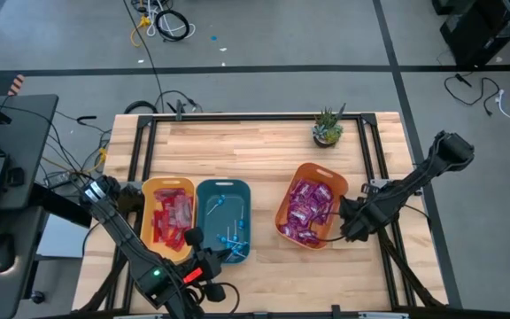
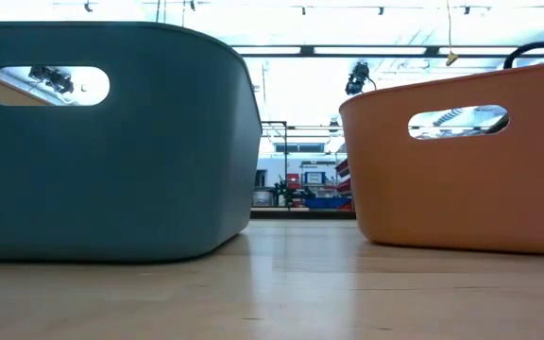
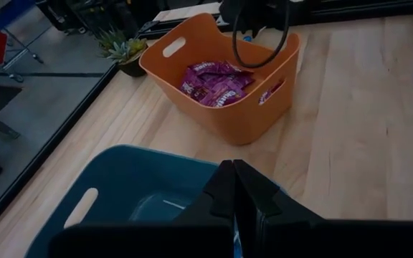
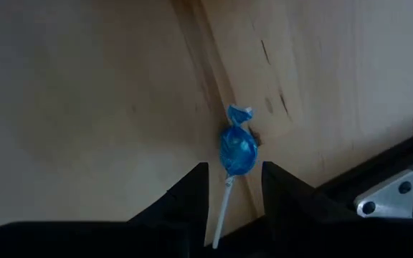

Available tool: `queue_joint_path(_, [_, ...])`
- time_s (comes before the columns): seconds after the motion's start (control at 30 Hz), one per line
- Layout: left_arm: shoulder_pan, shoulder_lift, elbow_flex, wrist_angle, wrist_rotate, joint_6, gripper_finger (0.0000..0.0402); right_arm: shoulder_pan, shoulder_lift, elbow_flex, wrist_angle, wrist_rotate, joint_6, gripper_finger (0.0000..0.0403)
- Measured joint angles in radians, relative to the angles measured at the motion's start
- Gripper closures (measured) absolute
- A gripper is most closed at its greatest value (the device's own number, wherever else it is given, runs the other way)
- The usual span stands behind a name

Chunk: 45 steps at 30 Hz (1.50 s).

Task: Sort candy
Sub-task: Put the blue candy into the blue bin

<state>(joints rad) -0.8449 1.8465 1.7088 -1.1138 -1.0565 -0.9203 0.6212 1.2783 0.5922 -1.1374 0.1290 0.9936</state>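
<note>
Step in hand: pickup of stray lollipop [image 4: 236,150], lying on worktop [image 1: 264,146] just right of orange bin [image 1: 301,174].
Right end effector [image 4: 234,179]: fingers apart, straddling its stick.
Left end effector [image 3: 234,188]: fingers together, empty, over teal bin [image 1: 204,190].
Next: close, lift, carry to teal bin.

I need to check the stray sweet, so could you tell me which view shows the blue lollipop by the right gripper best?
The right wrist view: the blue lollipop lies on bare wood between the right gripper fingers. The other three views do not show it.
</note>
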Motion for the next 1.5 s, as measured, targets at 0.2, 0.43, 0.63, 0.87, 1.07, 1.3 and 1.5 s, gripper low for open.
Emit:
queue_joint_path(0.2, [-0.001, 0.000, 0.000, -0.005, 0.002, 0.000, 0.0401, 0.000, 0.041, 0.000, 0.000, -0.003, -0.001, 0.0286])
queue_joint_path(0.43, [-0.001, 0.000, 0.000, -0.006, 0.003, 0.003, 0.0401, 0.000, 0.055, 0.000, 0.034, -0.031, -0.001, 0.0286])
queue_joint_path(0.63, [-0.001, 0.000, 0.000, -0.006, 0.003, 0.004, 0.0401, 0.015, 0.055, 0.000, 0.107, -0.123, 0.013, 0.0293])
queue_joint_path(0.87, [-0.001, 0.000, 0.000, -0.006, 0.003, 0.004, 0.0401, 0.073, 0.044, 0.016, 0.171, -0.190, 0.090, 0.0308])
queue_joint_path(1.07, [-0.001, 0.000, 0.000, -0.003, 0.003, 0.028, 0.0401, 0.094, 0.019, 0.035, 0.051, -0.146, 0.222, 0.0305])
queue_joint_path(1.3, [-0.001, 0.000, 0.000, -0.004, 0.003, 0.030, 0.0401, 0.068, 0.075, 0.032, 0.049, -0.113, 0.227, 0.0291])
queue_joint_path(1.5, [-0.001, 0.000, 0.000, -0.005, 0.003, 0.030, 0.0401, 0.036, 0.133, 0.032, 0.049, -0.067, 0.183, 0.0282])
